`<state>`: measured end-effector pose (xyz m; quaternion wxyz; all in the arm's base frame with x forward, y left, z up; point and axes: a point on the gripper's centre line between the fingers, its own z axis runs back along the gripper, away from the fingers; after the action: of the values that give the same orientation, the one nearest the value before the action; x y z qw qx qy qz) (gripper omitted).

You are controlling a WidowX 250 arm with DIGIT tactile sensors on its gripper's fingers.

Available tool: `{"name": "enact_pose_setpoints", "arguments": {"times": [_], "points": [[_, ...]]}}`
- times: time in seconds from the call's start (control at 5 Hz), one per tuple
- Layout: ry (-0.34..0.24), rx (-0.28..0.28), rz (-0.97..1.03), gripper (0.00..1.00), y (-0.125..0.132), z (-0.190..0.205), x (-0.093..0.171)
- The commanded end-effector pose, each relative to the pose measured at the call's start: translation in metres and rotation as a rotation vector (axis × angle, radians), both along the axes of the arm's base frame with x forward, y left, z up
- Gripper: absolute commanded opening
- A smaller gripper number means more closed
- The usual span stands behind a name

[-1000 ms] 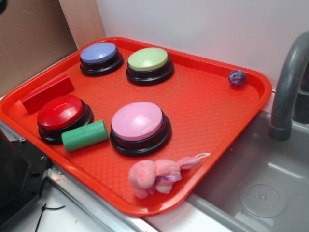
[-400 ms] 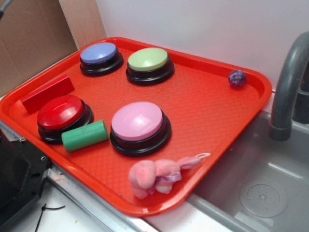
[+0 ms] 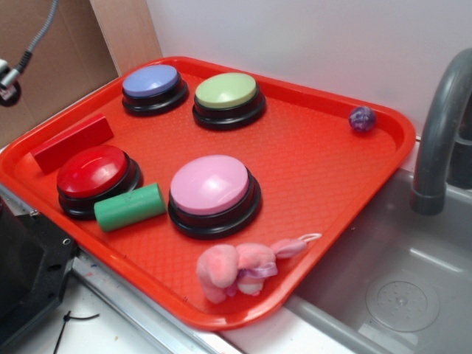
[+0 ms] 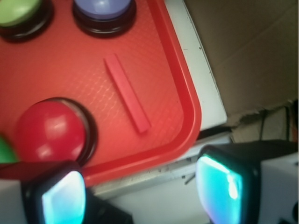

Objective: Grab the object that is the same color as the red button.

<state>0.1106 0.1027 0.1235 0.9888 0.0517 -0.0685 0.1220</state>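
A slim red block (image 4: pixel 126 92) lies flat on the red tray (image 4: pixel 184 84), just inside its rim, between the blue button (image 4: pixel 103 10) and the red button (image 4: pixel 51 130), apart from both. In the wrist view the claw (image 4: pixel 140 186) hangs above the tray's edge with its two pads (image 4: pixel 217 184) spread wide and nothing between them; it is short of the block and not yet over it. The block looks rigid, light and smooth-sided, probably wood or plastic, so it should not deform but could slide on the tray's textured floor. Its narrow width suits a pinch across the long sides near the middle, with the claw turned square to its length. The green cylinder (image 3: pixel 130 206) rests against the red button's base, well clear of the block.
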Motion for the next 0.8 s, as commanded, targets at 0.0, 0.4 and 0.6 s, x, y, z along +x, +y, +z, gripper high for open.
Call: {"name": "enact_pose_setpoints", "arguments": {"times": [0.0, 0.4, 0.6], "points": [[-0.012, 0.043, 0.023, 1.0, 0.023, -0.028, 0.026], [-0.029, 0.017, -0.015, 1.0, 0.022, -0.07, 0.057], [-0.028, -0.039, -0.032, 1.0, 0.023, -0.087, 0.061]]}}
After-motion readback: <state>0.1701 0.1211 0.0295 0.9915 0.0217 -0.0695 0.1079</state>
